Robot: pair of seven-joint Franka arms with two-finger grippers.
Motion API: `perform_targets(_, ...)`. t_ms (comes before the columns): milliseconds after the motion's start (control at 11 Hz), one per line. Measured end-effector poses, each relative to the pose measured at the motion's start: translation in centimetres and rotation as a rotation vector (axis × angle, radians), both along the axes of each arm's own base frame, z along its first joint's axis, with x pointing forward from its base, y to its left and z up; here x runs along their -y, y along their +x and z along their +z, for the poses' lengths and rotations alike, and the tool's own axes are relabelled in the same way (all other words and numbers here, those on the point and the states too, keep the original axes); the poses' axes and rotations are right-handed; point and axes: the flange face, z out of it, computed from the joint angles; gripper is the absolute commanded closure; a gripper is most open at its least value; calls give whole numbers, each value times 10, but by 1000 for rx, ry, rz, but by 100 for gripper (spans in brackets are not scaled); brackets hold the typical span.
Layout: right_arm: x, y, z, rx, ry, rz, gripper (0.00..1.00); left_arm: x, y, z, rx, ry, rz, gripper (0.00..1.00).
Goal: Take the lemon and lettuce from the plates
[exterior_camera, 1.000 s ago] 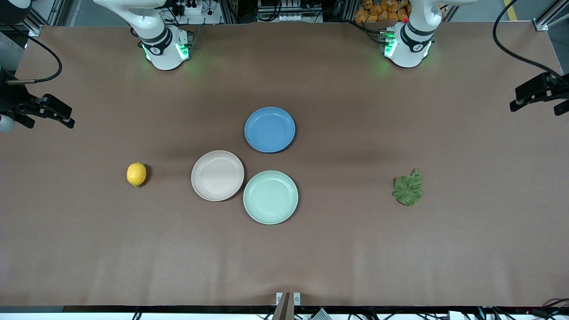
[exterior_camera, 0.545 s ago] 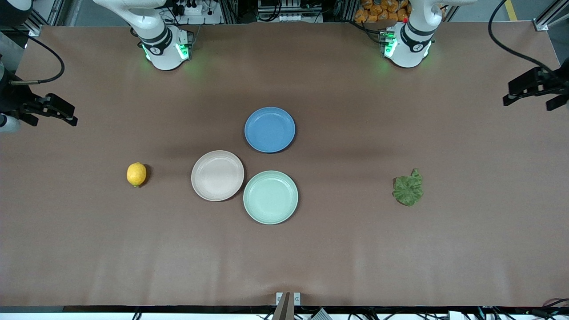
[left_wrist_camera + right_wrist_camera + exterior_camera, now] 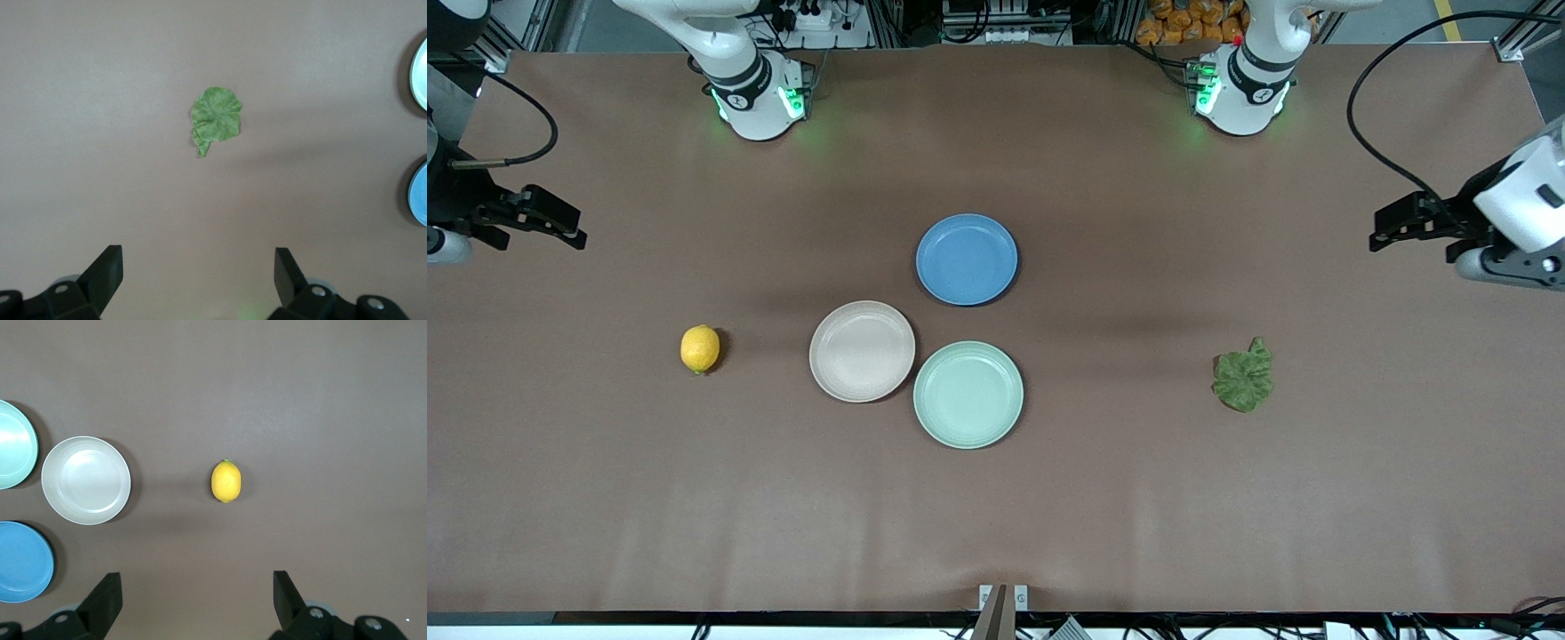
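Currently my left gripper (image 3: 193, 280) and right gripper (image 3: 193, 600) hang spread wide, nothing held. Lettuce (image 3: 1243, 377) and lemon (image 3: 700, 348) lie on bare table (image 3: 1227, 516), well apart from plates (image 3: 863, 350), w/ open room all round.

High front camera faces both bases; wrist cameras look straight down.

lettuce (image 3: 216, 119) flat on table (image 3: 100, 100); left claw (image 3: 199, 273) open above, empty; plate edges (image 3: 420, 63) visible.

The lemon (image 3: 700, 348) and lettuce (image 3: 1244, 379) lie on the table (image 3: 1138, 516), plates (image 3: 862, 350) between them.
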Motion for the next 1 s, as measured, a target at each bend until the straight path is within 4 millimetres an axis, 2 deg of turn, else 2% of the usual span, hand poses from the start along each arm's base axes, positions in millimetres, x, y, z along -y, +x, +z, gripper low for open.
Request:
perform_targets(545, 1, -2, 3, -11, 7, -4, 0, 7, 0, 9, 49, -3, 79, 0)
perform_targets(1000, 2, -3, 3, -19, 7, -5, 0, 0, 5, 8, 93, 55, 82, 0)
